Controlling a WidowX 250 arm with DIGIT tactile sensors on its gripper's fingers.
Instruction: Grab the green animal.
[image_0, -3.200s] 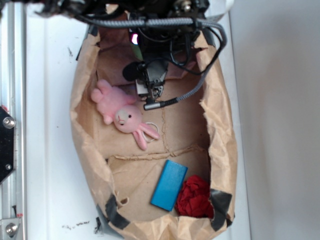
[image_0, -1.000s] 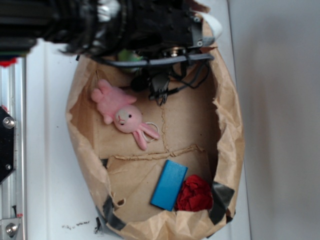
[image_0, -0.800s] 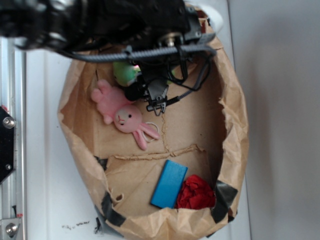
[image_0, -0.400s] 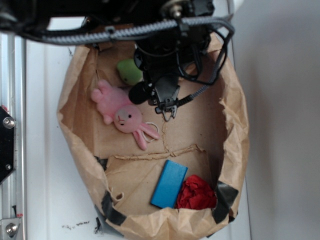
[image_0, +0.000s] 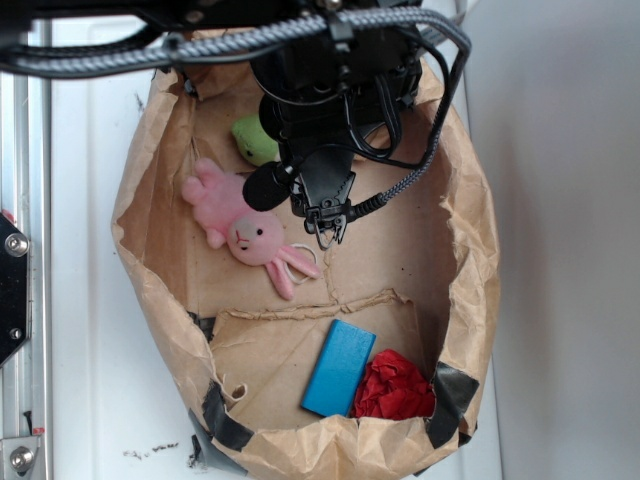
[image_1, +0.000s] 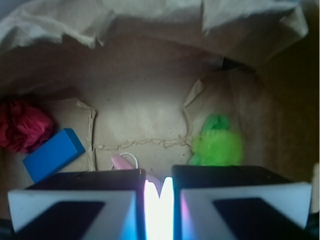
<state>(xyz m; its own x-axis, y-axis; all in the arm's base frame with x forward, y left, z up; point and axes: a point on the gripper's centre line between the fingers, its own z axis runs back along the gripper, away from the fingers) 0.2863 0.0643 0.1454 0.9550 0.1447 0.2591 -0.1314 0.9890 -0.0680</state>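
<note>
Wrist view: the claw (image_1: 159, 192) is seen nearly closed, only a narrow gap, holding nothing. The green animal (image_1: 218, 144) sits in the bag (image_0: 160, 290), off to one side of the claw. Ideally the claw gets opened, centred over it, then lowered. Counted: one green animal, one bunny (image_0: 240, 222), one block (image_0: 338, 368), one red lump (image_0: 394, 388).
</note>
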